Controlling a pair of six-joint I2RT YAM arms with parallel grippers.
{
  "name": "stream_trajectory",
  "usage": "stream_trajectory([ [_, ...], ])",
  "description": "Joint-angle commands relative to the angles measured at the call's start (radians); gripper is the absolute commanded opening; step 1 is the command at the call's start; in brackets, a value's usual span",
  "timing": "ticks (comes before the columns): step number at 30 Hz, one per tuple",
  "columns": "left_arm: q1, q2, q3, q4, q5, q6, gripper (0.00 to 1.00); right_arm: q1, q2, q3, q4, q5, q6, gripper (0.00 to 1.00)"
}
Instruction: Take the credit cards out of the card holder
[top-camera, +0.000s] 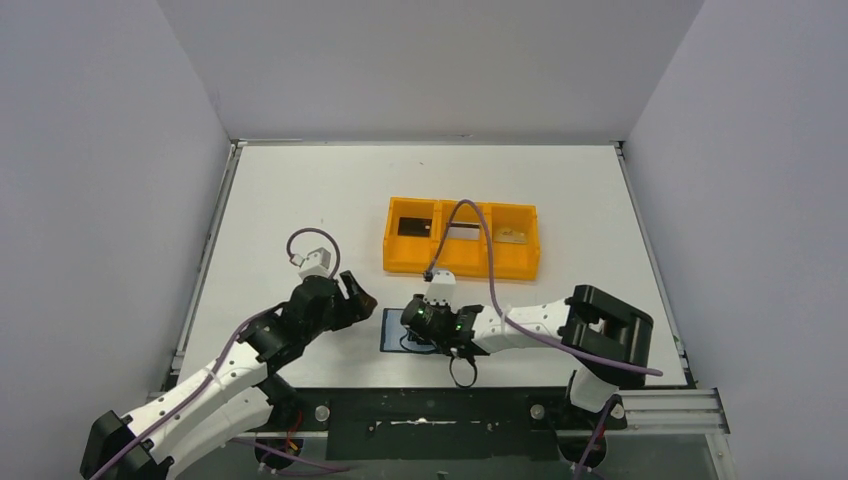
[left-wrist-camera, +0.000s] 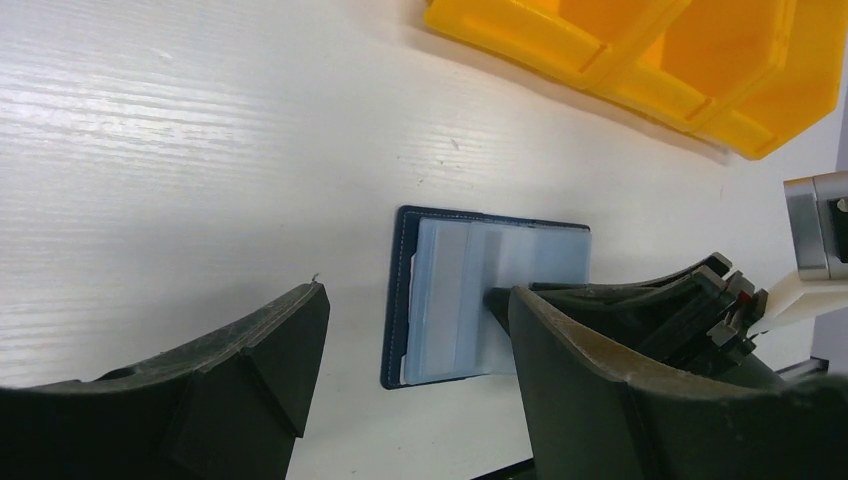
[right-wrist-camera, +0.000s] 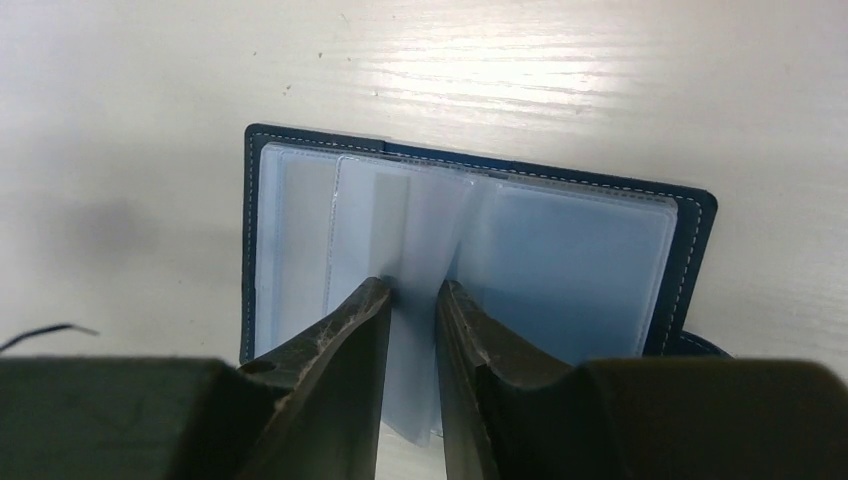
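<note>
Two grippers met over the card holder, which lay open and flat on the white table near its front edge, between the arms. Your right gripper straddled one raised clear sleeve near the fold, jaws only a narrow slot apart; whether they pinched it could not be told. Your left gripper hovered just beside the holder's left edge, jaws wide, carrying nothing. To do this step well, you probably needed to pinch the stiff card rather than the floppy sleeve, pull along the pocket's opening, and press the left fingers on the cover so the holder stayed down. It was navy with pale stitching, its sleeves glossy, translucent and limp; no credit cards showed clearly inside. Beyond stood an orange tray, hard-walled plastic in three compartments
</note>
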Motion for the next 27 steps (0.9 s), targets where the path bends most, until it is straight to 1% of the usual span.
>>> stream_trajectory([
  [1,0.004,0.03,0.009,0.144,0.107,0.039,0.66,-0.051,-0.084,-0.157,0.24,-0.108,0.009,0.25],
  [6,0.003,0.094,-0.004,0.266,0.229,0.067,0.66,-0.118,-0.133,-0.338,0.51,-0.216,0.057,0.24],
  [11,0.0,0.195,-0.003,0.361,0.338,0.083,0.66,-0.148,-0.137,-0.463,0.688,-0.261,0.112,0.25],
  [15,-0.003,0.269,0.0,0.4,0.366,0.078,0.66,-0.165,-0.116,-0.515,0.776,-0.289,0.148,0.24],
  [19,-0.008,0.324,-0.007,0.442,0.387,0.063,0.66,-0.178,-0.098,-0.562,0.84,-0.299,0.187,0.21],
  [27,-0.019,0.43,-0.006,0.515,0.441,0.05,0.66,-0.2,-0.063,-0.613,0.934,-0.32,0.239,0.19],
])
